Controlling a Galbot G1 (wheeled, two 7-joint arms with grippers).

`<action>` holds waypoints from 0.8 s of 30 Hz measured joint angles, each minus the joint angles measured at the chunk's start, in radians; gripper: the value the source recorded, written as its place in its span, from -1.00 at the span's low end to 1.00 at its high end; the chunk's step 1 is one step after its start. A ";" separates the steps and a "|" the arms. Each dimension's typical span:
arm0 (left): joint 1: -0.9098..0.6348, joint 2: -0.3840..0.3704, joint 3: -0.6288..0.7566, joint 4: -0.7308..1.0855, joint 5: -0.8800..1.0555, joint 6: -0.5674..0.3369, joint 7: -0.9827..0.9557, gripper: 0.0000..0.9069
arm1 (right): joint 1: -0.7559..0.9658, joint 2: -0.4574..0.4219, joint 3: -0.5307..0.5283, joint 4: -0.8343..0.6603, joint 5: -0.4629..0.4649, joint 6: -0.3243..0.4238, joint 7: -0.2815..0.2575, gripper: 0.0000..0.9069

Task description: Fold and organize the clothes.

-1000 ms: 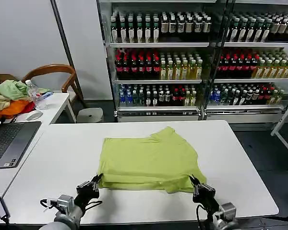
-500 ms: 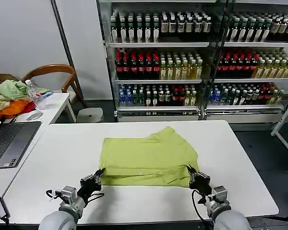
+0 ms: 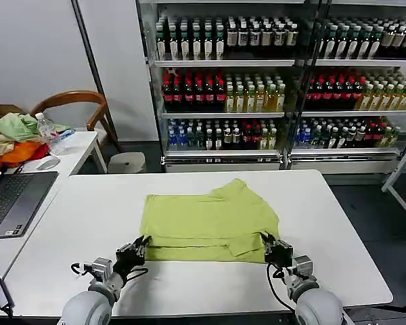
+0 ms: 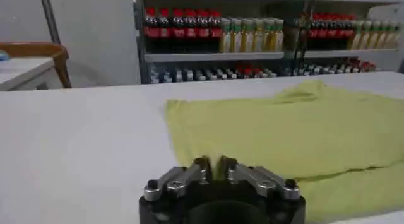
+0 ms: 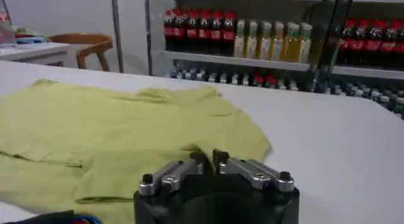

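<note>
Mid-fold: the left pincer (image 3: 139,245) and right pincer (image 3: 267,245) each let go of the T-shirt (image 3: 210,220) hem.

Lime yellow-green T-shirt (image 3: 210,223) lies partly folded, flat on the white table (image 3: 88,210).

Left arm: you see it low at the near left, forearm reaching forward.
Left black two-finger gripper (image 3: 140,242): fingers spread apart, also seen from the left wrist (image 4: 212,168).
Right arm: low at the near right, mirroring the left.
Right black two-finger gripper (image 3: 265,240): fingers spread apart (image 5: 207,160).
</note>
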 measured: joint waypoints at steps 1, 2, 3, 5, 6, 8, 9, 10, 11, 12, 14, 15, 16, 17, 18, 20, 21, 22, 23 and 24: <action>0.000 0.002 -0.002 0.001 0.000 -0.001 0.000 1.00 | -0.002 -0.002 0.004 0.003 0.004 -0.002 0.002 1.00; 0.000 0.004 -0.004 0.001 0.000 -0.001 -0.001 1.00 | -0.004 -0.005 0.008 0.008 0.007 -0.004 0.004 1.00; 0.000 0.006 -0.007 0.001 0.000 -0.003 -0.004 1.00 | -0.006 -0.007 0.012 0.013 0.010 -0.005 0.007 1.00; 0.004 0.010 -0.013 0.000 0.000 -0.004 -0.008 1.00 | -0.016 -0.013 0.022 0.028 0.013 -0.005 0.012 1.00; 0.007 0.013 -0.017 -0.003 -0.001 -0.004 -0.011 1.00 | -0.022 -0.016 0.027 0.037 0.014 -0.005 0.014 1.00; 0.016 0.020 -0.024 -0.016 -0.005 -0.003 -0.018 1.00 | -0.040 -0.021 0.036 0.058 0.016 -0.004 0.019 1.00; 0.022 0.022 -0.027 -0.025 -0.008 -0.002 -0.023 1.00 | -0.049 -0.024 0.039 0.067 0.016 -0.003 0.021 1.00; 0.029 0.022 -0.027 -0.035 -0.009 -0.001 -0.028 1.00 | -0.061 -0.025 0.042 0.078 0.016 -0.001 0.023 1.00; 0.037 0.021 -0.027 -0.048 -0.010 -0.001 -0.032 1.00 | -0.072 -0.026 0.045 0.088 0.015 0.001 0.025 1.00; 0.046 0.020 -0.026 -0.061 -0.010 0.000 -0.037 1.00 | -0.083 -0.026 0.046 0.096 0.015 0.002 0.026 1.00; 0.065 0.018 -0.023 -0.087 -0.008 0.006 -0.049 1.00 | -0.106 -0.026 0.049 0.109 0.012 0.004 0.030 1.00; 0.075 0.017 -0.021 -0.099 -0.007 0.008 -0.052 1.00 | -0.117 -0.026 0.049 0.112 0.010 0.006 0.032 1.00; 0.084 0.015 -0.019 -0.107 -0.005 0.011 -0.057 1.00 | -0.126 -0.025 0.049 0.114 0.007 0.006 0.035 1.00; 0.090 0.012 -0.016 -0.114 -0.003 0.017 -0.065 1.00 | -0.133 -0.024 0.051 0.114 0.004 0.006 0.039 1.00; 0.094 0.010 -0.013 -0.120 -0.003 0.022 -0.070 1.00 | -0.137 -0.022 0.053 0.114 0.004 0.007 0.043 1.00; 0.101 0.007 -0.010 -0.128 -0.002 0.032 -0.080 1.00 | -0.146 -0.022 0.057 0.112 0.004 0.006 0.050 1.00; 0.102 0.005 -0.009 -0.129 -0.002 0.039 -0.085 1.00 | -0.149 -0.022 0.060 0.110 0.005 0.005 0.054 1.00; 0.103 0.003 -0.009 -0.129 -0.003 0.043 -0.091 1.00 | -0.153 -0.023 0.062 0.110 0.005 0.003 0.055 1.00; 0.103 0.002 -0.009 -0.129 -0.004 0.047 -0.098 1.00 | -0.158 -0.024 0.062 0.109 0.006 0.001 0.056 1.00; 0.102 0.001 -0.008 -0.128 -0.007 0.050 -0.102 1.00 | -0.162 -0.024 0.062 0.109 0.008 -0.001 0.058 1.00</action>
